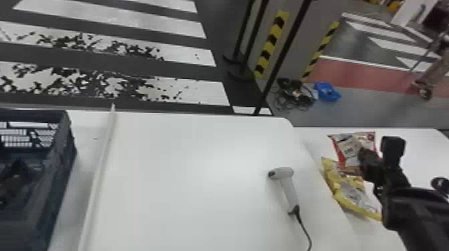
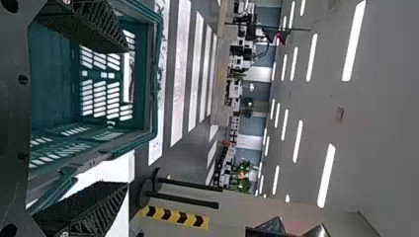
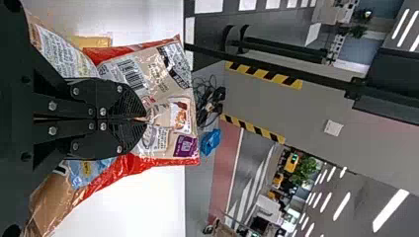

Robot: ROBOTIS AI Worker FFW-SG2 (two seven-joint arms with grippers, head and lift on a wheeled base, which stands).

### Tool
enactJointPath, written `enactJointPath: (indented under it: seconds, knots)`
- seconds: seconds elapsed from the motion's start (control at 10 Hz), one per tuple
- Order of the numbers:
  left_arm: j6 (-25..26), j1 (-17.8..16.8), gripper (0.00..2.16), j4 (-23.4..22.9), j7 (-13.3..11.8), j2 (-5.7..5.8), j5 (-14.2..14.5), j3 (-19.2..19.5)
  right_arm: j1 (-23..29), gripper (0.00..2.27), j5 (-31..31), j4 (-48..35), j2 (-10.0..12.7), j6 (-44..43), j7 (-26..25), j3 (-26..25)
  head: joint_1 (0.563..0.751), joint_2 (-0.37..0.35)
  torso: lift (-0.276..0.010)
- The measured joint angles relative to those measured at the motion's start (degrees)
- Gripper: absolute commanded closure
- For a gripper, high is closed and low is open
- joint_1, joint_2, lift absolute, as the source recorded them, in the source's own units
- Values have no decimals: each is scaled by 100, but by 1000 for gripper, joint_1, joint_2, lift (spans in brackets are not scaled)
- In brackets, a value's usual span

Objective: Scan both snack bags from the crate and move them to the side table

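Observation:
On the white side table at the right, the yellow snack bag lies, with the red snack bag (image 1: 348, 147) beside it, barcode side showing. My right gripper (image 1: 365, 162) is at the red bag. In the right wrist view, my right gripper (image 3: 144, 120) is shut on the red snack bag (image 3: 165, 94), its film bulging around the fingers. Whether that bag rests fully on the table I cannot tell. At the far left, the crate shows dark. In the left wrist view, my left gripper (image 2: 126, 116) stands open at the crate (image 2: 148, 98), nothing between its fingers.
A white handheld scanner (image 1: 288, 188) lies on the middle table (image 1: 187, 160), left of the yellow bag, its cable running to the near edge. A raised white strip (image 1: 103, 157) runs between crate and scanner. Dark stands and a blue bin (image 1: 327, 91) are on the floor beyond.

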Motion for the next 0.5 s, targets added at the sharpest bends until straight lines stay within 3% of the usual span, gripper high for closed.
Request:
enactJointPath:
  seconds: [0.1,0.2,0.3,0.5]
  knots:
    - [117,3,29,-140,-1,4,28,1,-454,2229,215,661,-114,-270,0,188,695,-350,-95]
    - [201,34,29,-253,-2,14,53,2,-884,1484,435,1260,-221,-684,-18,384,695,-350,-95]
    - [257,71,29,-341,-3,14,63,2,-1161,100,521,1560,-300,-914,-17,580,695,-350,-95]
    - [419,93,29,-442,2,-47,40,-22,-1403,-1,493,1652,-392,-443,-1,947,695,-350,-95]
